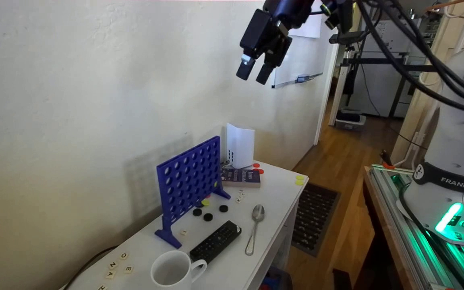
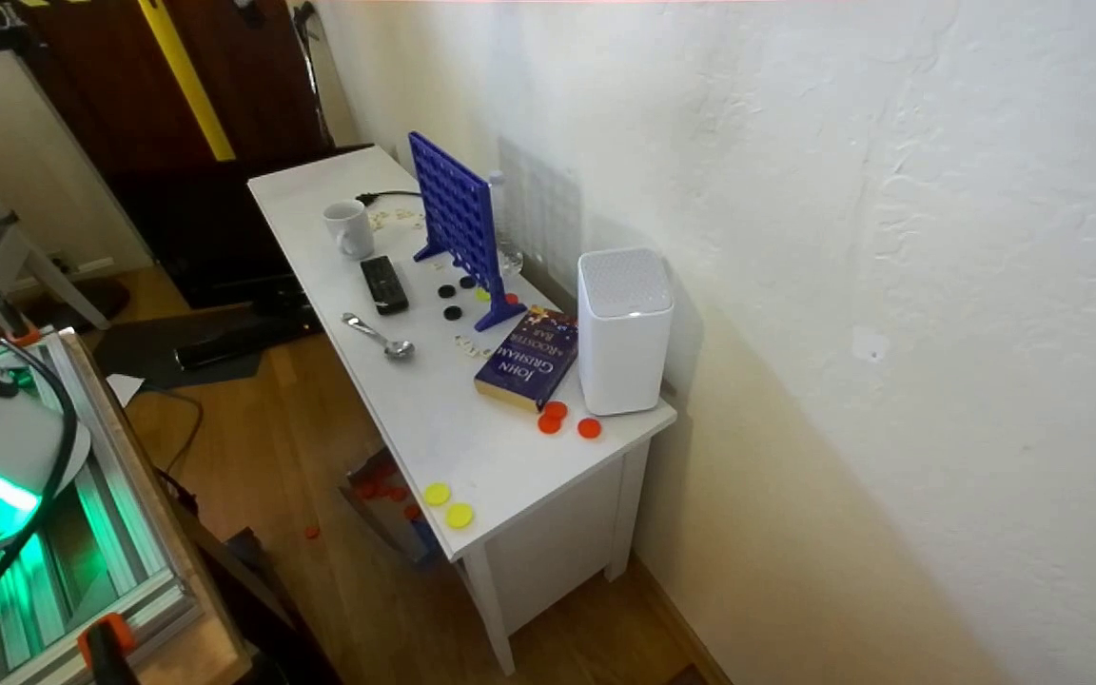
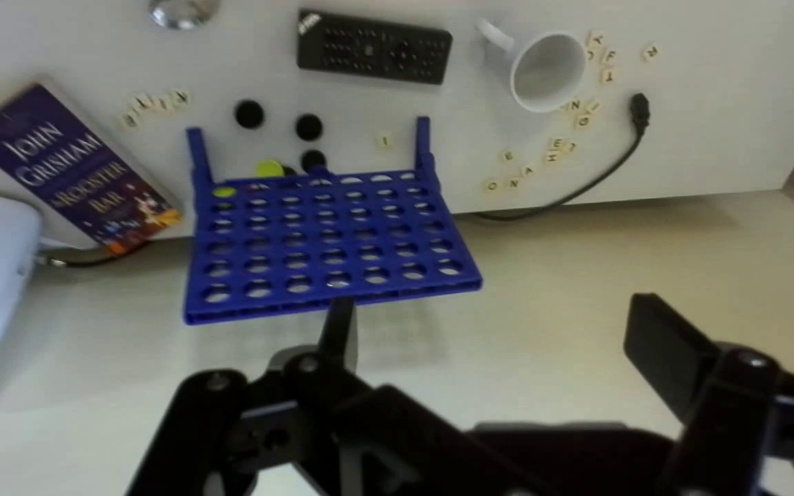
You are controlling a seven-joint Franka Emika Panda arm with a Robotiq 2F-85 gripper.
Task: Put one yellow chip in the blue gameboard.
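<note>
High up, the gripper [image 1: 255, 75] hangs spread wide, well above the blue gameboard [image 3: 314, 248].
Two yellow chips [image 2: 437, 494] lie well below, at a corner of the surface [image 2: 472, 447]; a third yellow chip [image 3: 268, 167], by the gameboard's base, is partly hidden behind it in the wrist view. A yellow spot [image 3: 225, 191] shows in a corner hole; whether it is a lodged chip, I cannot tell. The wrist view cuts off the spoon [image 3: 183, 11].

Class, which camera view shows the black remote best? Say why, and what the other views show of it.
The wrist view: the remote appears whole there, largest, with its buttons clearest. Both exterior views show it too, but smaller, with buttons less distinct.
</note>
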